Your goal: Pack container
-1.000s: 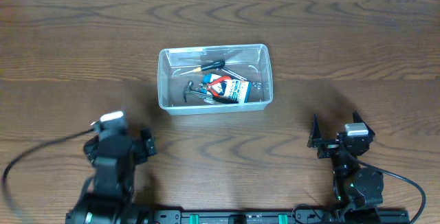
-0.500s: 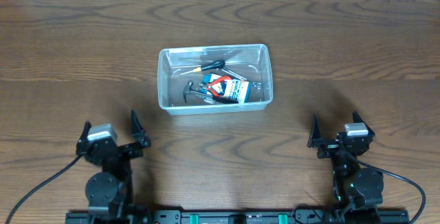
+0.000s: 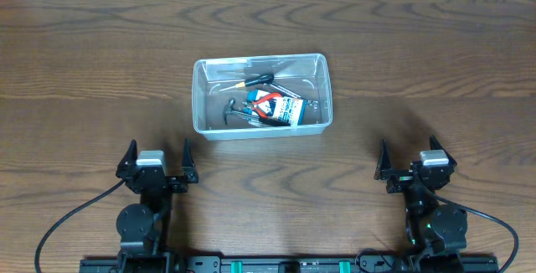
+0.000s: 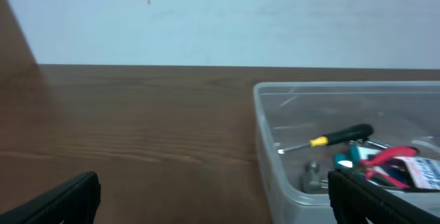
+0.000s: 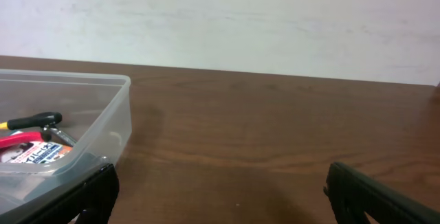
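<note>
The clear plastic container [image 3: 203, 124] stands at the table's middle. Inside lie a yellow-and-black screwdriver [image 3: 258, 79], red-handled pliers [image 3: 266, 104], a small carded pack [image 3: 290, 111] and a grey metal tool [image 3: 236, 114]. The container also shows in the left wrist view [image 4: 268, 148] and in the right wrist view [image 5: 113, 131]. My left gripper [image 3: 157, 157] is open and empty near the front edge, left of the container. My right gripper [image 3: 412, 160] is open and empty near the front edge, right of it. The right one stands well apart from the container.
The wooden table [image 3: 435, 64] runs to a pale wall at the far edge. Black cables trail from both grippers at the front.
My left arm has swung from a turned, blurred pose to face straight ahead and shifted slightly right, gripper open. The right arm and the container's contents have not moved.
</note>
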### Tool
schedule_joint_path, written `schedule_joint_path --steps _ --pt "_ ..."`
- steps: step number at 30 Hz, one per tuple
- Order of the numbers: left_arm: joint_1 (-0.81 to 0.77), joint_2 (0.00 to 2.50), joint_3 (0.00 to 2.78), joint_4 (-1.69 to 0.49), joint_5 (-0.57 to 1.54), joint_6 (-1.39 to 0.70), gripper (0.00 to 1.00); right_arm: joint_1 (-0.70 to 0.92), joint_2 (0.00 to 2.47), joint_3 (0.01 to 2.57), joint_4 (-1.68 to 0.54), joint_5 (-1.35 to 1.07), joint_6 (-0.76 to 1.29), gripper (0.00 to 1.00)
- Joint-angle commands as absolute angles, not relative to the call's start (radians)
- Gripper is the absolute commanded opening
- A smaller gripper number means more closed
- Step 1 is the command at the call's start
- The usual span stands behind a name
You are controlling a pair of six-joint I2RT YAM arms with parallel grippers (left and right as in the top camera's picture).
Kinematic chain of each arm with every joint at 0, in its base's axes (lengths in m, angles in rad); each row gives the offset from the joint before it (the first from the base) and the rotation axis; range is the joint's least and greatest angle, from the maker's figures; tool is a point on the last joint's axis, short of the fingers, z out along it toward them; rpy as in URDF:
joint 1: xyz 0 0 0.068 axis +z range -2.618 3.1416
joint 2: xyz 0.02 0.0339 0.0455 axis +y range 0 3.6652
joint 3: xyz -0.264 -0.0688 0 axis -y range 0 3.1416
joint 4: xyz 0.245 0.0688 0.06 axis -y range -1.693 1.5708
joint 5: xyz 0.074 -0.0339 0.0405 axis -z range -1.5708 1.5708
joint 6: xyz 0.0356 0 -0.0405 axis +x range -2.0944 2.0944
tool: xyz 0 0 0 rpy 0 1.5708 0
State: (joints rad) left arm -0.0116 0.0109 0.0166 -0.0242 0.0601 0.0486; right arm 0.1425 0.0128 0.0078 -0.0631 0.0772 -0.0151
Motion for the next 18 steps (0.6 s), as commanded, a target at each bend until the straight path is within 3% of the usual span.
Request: schedule_joint_path --steps 1,18 --pt "-0.039 0.002 0.004 -0.067 0.09 0.028 0.98 0.151 0.006 0.006 -0.068 0.07 -0.012 0.99" --pt "-0.042 0.004 0.004 -0.066 0.09 -0.001 0.98 0.151 0.006 0.006 -0.068 0.07 -0.012 0.99"
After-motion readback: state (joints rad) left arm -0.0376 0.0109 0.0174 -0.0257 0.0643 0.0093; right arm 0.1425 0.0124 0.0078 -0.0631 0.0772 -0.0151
